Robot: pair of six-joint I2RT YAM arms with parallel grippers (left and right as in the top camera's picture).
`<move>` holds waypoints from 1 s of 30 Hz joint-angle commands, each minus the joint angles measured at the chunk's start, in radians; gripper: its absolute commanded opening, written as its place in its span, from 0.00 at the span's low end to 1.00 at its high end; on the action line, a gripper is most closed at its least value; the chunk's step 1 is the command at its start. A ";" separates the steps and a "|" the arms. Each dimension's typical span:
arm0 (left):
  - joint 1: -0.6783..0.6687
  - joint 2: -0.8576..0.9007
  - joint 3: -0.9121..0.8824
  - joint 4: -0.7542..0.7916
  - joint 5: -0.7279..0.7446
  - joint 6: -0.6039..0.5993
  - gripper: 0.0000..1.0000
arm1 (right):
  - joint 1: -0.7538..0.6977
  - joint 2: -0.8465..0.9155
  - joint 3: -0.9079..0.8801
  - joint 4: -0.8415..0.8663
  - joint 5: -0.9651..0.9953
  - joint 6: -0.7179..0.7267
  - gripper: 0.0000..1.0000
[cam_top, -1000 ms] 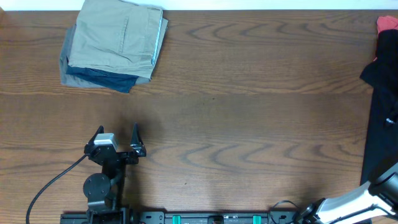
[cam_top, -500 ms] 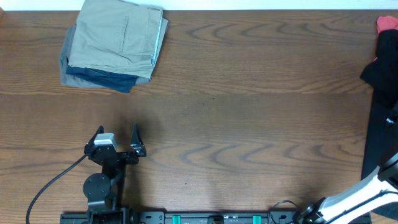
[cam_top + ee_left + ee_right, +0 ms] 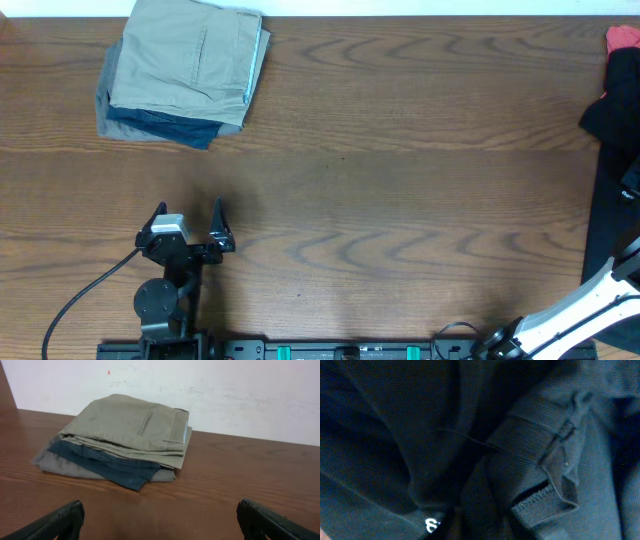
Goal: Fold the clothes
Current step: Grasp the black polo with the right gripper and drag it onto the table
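From overhead, the black shirt [image 3: 608, 115] lies bunched at the right edge of the table [image 3: 400, 200], just below a red garment [image 3: 622, 38] in the far right corner. Part of the shirt runs off the picture's side, so its full spread cannot be seen. The right arm [image 3: 585, 312] reaches from the near edge toward that heap, and its gripper is out of this view. The left gripper [image 3: 189, 207] sits near the near edge on the left half, its jaws spread wide and holding nothing. A folded khaki garment [image 3: 190, 60] rests on a blue-grey one [image 3: 160, 125] at the far left corner, well apart from the shirt.

The left wrist view looks between the two parted fingers at that folded stack, against the far edge and the pale wall. No cloth lies between the fingers.

The right wrist view is filled with dark knit. A stitched hem edge [image 3: 545, 495] crosses the right side, and a small white mark [image 3: 431, 525] shows at the bottom. The right gripper's fingers are only dimly distinguishable against the fabric, but the gripper is closing on the shirt.

Judged from this, the step is the first pick-up: getting the shirt off the heap. The next move calls for a firm pinch, then a drag toward the table's middle, where the shirt can be laid flat before any fold.
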 commanded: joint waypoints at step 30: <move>0.005 -0.006 -0.017 -0.033 0.014 0.017 0.98 | 0.669 -0.484 0.063 -0.027 -0.511 0.151 0.01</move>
